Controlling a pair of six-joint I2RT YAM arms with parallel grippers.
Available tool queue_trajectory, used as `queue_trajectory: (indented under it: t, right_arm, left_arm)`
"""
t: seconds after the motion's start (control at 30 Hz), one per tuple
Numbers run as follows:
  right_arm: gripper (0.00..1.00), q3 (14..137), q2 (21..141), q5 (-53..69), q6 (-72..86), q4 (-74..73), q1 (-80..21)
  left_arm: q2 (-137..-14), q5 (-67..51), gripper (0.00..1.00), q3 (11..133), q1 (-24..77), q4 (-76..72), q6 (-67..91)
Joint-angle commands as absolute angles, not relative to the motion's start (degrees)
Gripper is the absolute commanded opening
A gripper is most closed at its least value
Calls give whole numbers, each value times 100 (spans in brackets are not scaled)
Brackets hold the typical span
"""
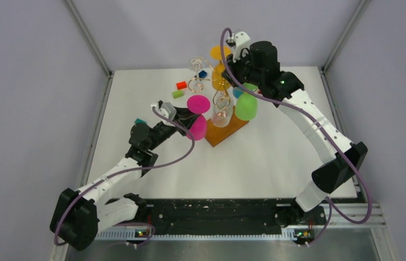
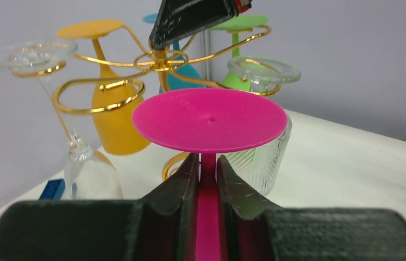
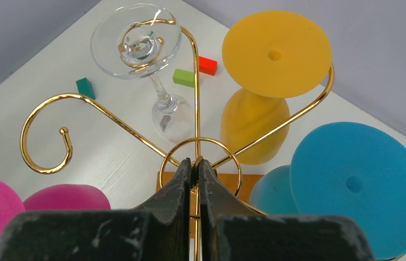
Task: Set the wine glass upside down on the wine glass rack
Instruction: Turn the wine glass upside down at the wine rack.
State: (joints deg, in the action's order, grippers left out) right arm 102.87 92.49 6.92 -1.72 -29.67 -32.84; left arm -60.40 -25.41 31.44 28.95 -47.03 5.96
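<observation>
Top external view: the left gripper [image 1: 181,117] clamps the stem of the pink wine glass [image 1: 198,104], which is already inverted, foot up and bowl down. It is just beside the near-left side of the wine glass rack [image 1: 230,130] and rests on none of its arms. The right gripper [image 3: 194,163] is pinched tight on the gold wire at the rack's centre top, apparently steadying the stand. The right wrist view shows a yellow glass [image 3: 275,54], a teal glass [image 3: 358,185] and a clear glass [image 3: 135,41] hanging from their curls, while one free spiral arm [image 3: 63,130] stands empty on the side nearest the pink glass. The step in hand appears to be threading the stem into that vacant curl. To do it well, the left arm should likely carry the glass with its foot level and above the wire. The stem then enters through the curl's open mouth rather than across the wire, and the arm lowers until the foot sits on the loop before the fingers let go. The neighbouring clear glass hangs near, so a slow, straight approach seems wise, and the right-hand grip on the rack should hold until the weight settles.
</observation>
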Motion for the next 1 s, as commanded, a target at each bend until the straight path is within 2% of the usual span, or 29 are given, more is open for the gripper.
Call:
queue_trajectory:
  t: [0.0,0.97]
  right_arm:
    - [0,10409,9245,594,-321,-2997,-3256]
    - [0,10290,9153,649,-367,-3002,-3253]
  left_arm:
    - [-6123,-2860,0,3542,2921,-5528,443]
    - [-7794,-2132,0,4366,2863,-6451,417]
